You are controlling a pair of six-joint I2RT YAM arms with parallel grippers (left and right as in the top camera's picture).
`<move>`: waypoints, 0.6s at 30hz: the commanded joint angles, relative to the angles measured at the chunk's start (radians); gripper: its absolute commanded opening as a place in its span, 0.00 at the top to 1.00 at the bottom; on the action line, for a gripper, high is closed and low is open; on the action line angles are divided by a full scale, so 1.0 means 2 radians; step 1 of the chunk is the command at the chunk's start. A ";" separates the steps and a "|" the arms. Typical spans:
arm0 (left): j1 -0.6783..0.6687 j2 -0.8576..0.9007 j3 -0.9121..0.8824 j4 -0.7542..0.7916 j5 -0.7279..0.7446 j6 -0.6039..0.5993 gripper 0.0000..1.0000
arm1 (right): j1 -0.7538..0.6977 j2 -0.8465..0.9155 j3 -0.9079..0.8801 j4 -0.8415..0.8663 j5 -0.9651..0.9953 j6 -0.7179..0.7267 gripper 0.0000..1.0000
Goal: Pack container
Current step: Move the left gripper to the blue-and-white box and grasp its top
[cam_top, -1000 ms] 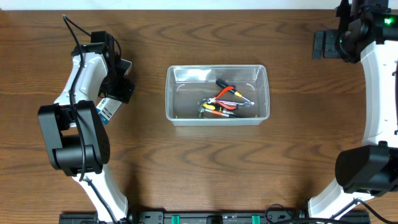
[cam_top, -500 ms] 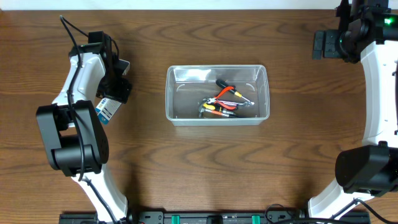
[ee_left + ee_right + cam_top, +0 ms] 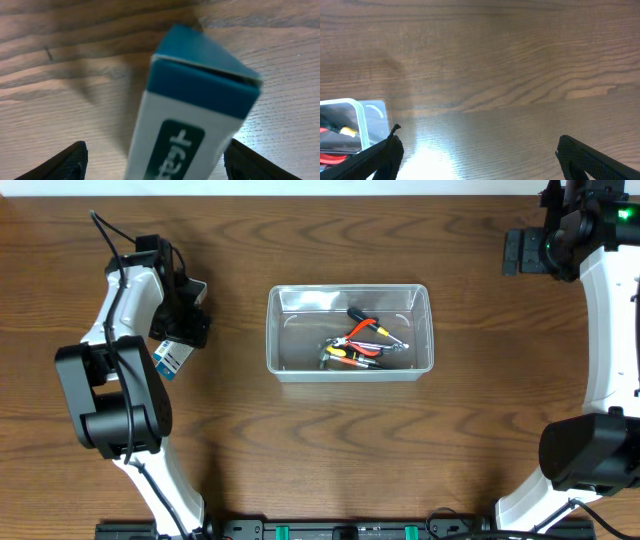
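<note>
Left gripper (image 3: pixel 155 152) spread wide astride the blue-and-white box (image 3: pixel 195 115); right gripper (image 3: pixel 477 145) even wider, holding nothing

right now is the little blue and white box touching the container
Apart. The overhead view shows a strip of bare table between the blue-and-white box and the left wall of the container.

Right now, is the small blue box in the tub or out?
Out. The box is between the left fingers, well apart from the tub, which holds only hand tools.

White arm links (image 3: pixel 130 302), bulky black joints (image 3: pixel 108 392).
</note>
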 commanded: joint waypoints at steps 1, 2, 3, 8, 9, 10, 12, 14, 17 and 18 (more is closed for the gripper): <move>0.003 0.008 -0.004 0.001 0.017 0.014 0.24 | 0.000 0.002 0.000 0.000 0.000 0.007 0.01; 0.003 0.008 -0.004 0.001 0.017 0.015 0.25 | 0.000 0.002 0.000 0.000 0.000 0.007 0.01; 0.003 0.008 -0.004 0.001 0.017 0.018 0.26 | 0.000 0.002 0.000 0.000 0.000 0.007 0.01; 0.003 0.008 -0.004 0.001 0.017 0.022 0.32 | 0.000 0.002 0.000 0.000 0.000 0.007 0.01; 0.003 0.008 -0.004 0.000 0.017 0.022 0.32 | 0.000 0.002 0.000 0.000 0.000 0.007 0.01; 0.003 0.008 -0.004 0.000 0.017 0.022 0.32 | 0.000 0.002 0.000 0.000 0.000 0.007 0.01; 0.003 0.008 -0.004 0.000 0.017 0.022 0.34 | 0.000 0.002 0.000 0.000 0.000 0.007 0.01; 0.003 0.008 -0.004 0.000 0.017 0.022 0.38 | 0.000 0.002 0.000 0.000 0.000 0.007 0.01; 0.003 0.008 -0.004 -0.002 0.016 0.024 0.48 | 0.000 0.002 0.000 0.000 0.000 0.007 0.01; 0.003 0.008 -0.004 -0.002 0.016 0.024 0.50 | 0.000 0.002 0.000 0.000 0.000 0.007 0.01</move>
